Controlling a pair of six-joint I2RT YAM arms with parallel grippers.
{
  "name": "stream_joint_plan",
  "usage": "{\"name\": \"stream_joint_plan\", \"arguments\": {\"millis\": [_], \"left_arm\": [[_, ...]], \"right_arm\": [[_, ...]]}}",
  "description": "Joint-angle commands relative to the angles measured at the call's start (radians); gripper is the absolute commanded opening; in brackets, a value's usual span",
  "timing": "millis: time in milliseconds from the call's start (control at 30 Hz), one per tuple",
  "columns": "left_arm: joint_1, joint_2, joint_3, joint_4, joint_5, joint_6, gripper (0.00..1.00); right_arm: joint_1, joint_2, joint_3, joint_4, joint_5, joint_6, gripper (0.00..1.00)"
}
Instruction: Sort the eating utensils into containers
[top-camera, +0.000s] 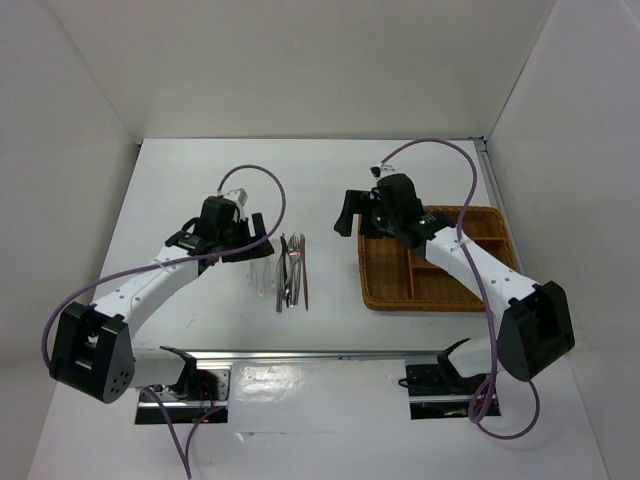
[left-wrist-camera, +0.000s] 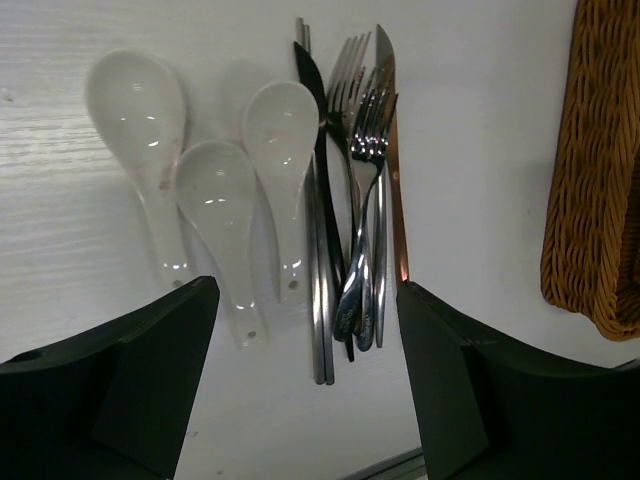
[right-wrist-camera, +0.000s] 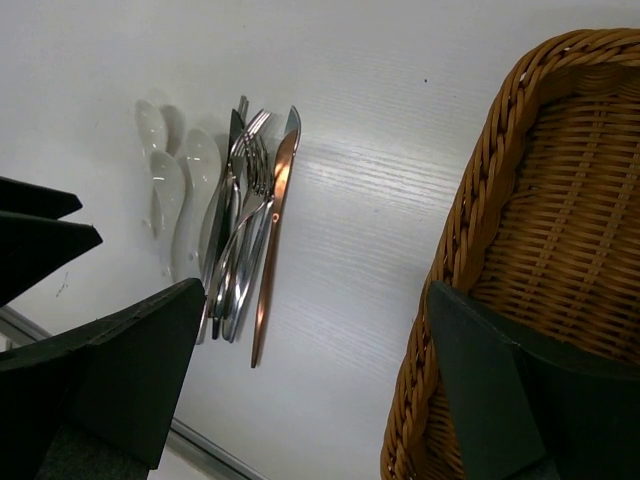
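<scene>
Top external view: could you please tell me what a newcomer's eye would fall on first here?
Probably the tight cluster of silver forks and three white spoons lying on the white table between the two arms. Next, the brown wicker tray at the right, partly under the right arm.

Three glossy white short spoons are seen side by side on the white worktop. Touching their right side, silver metal forks are bundled with thin dark sticks and a reddish-brown table knife. A brown woven wicker tray is recorded at the right edge, apart from the bundle. The black two-fingered tool is spread wide, nothing gripped.
</scene>
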Motion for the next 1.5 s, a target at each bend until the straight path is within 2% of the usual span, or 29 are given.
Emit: {"name": "stream_joint_plan", "arguments": {"millis": [0,167,433,700,867,1133,1467], "left_arm": [[-0.028,0.043,0.039,0.075,0.096,0.031,0.87],[-0.071,0.131,0.076,0.106,0.073,0.013,0.84],[-0.117,0.312,0.212,0.107,-0.007,-0.018,0.68],[-0.135,0.416,0.309,0.095,-0.059,-0.045,0.59],[-0.135,0.438,0.300,0.104,-0.059,-0.045,0.57],[-0.145,0.468,0.300,0.078,-0.139,-0.065,0.52],[-0.145,0.527,0.321,0.069,-0.139,-0.065,0.49]], "right_arm": [[0.004,0.022,0.058,0.057,0.012,-0.013,1.00],[0.004,0.044,0.067,0.057,0.036,-0.013,1.00],[0.004,0.053,0.067,0.066,0.082,0.010,1.00],[0.004,0.062,0.078,0.057,0.122,0.001,1.00],[0.004,0.062,0.098,0.057,0.146,0.001,1.00],[0.004,0.071,0.098,0.057,0.147,0.001,1.00],[0.004,0.071,0.107,0.048,0.165,-0.009,1.00]]}}
